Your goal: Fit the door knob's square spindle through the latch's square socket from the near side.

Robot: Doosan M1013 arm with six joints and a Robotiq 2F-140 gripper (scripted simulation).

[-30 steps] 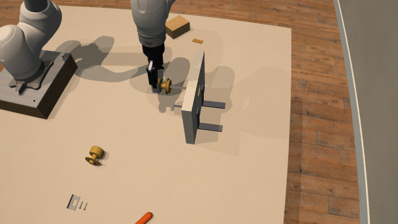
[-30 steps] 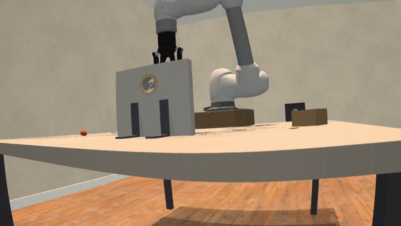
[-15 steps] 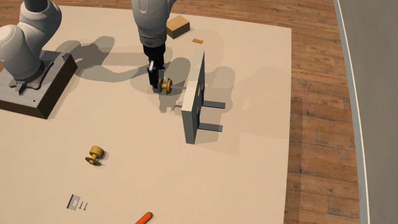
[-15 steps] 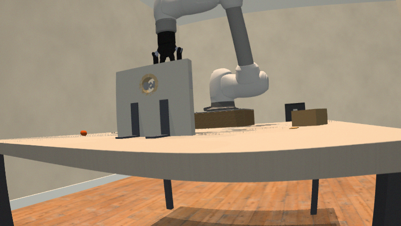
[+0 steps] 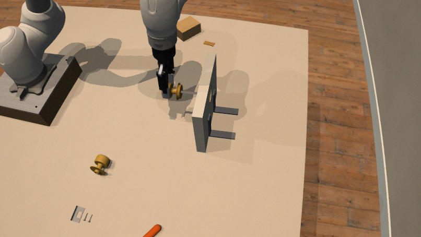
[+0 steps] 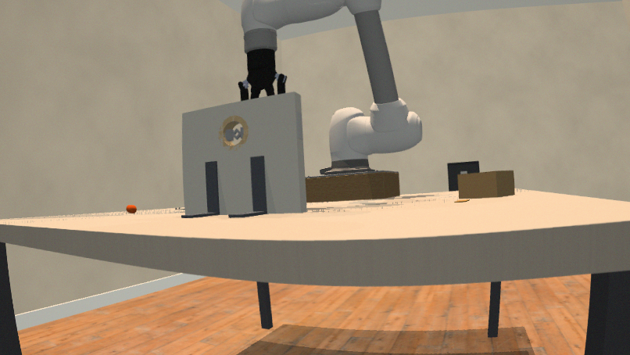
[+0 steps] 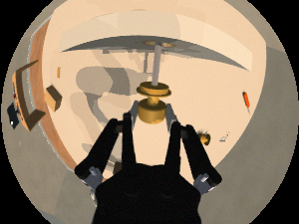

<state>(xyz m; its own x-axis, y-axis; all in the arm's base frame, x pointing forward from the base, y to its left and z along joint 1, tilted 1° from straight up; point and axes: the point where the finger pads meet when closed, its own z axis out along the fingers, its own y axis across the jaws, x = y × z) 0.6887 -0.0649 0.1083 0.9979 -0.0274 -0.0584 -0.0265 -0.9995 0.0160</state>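
I've got the gripper [image 5: 168, 88] partly closed on the door knob [image 5: 173, 89], fingers clamped either side of the brass ball, just above centre of the top view. Knob's round plate [image 5: 178, 91] faces right, w/ the spindle [image 5: 188, 92] running horizontally toward the wood panel [image 5: 201, 111]. Spindle tip is at or just into the panel face near the latch [image 6: 233, 131]; can't tell how deep from the top view. Plate is clearly apart from the wood. In the wrist view the spindle [image 7: 156, 68] points straight up-frame at the panel edge. Lower left of the top view: a second knob [image 5: 100, 164] lying on the table [image 5: 265, 182], a strike plate [image 5: 77, 214] w/ screws [image 5: 88, 217] further down. Cardboard box [image 5: 188, 27] sits at top centre.
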